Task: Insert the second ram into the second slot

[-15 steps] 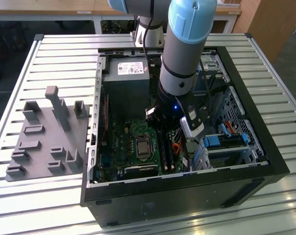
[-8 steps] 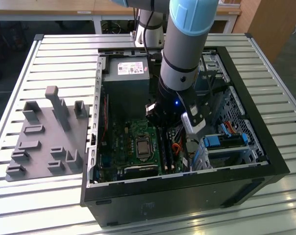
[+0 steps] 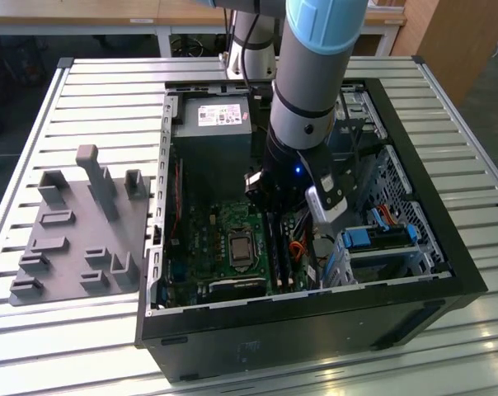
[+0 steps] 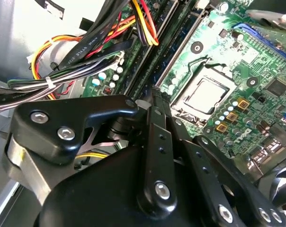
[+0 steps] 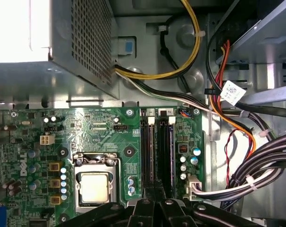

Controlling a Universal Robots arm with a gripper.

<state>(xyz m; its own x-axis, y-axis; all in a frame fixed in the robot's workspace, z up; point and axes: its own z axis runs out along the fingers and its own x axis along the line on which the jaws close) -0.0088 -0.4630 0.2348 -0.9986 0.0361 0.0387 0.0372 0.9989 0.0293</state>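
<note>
My gripper (image 3: 270, 210) hangs low inside the open computer case (image 3: 447, 247), over the green motherboard (image 5: 110, 137). In both wrist views its black fingers (image 4: 155, 123) meet at the tips with no gap, so it is shut. The tips sit over one end of two long dark memory slots (image 5: 158, 156) that lie side by side next to the processor socket (image 5: 94, 187). The same slots (image 3: 280, 252) run toward the case's near edge in the exterior view. Dark strips lie along both slots, and I cannot tell the second ram apart from them. Whether the fingertips touch a stick is hidden.
The grey power supply (image 3: 212, 132) fills the case's far corner. Bundled black, yellow and red cables (image 5: 237, 156) run beside the slots. Drive bays with blue clips (image 3: 373, 239) stand on the exterior view's right. A grey fixture plate (image 3: 80, 231) lies on the slatted table at the exterior view's left.
</note>
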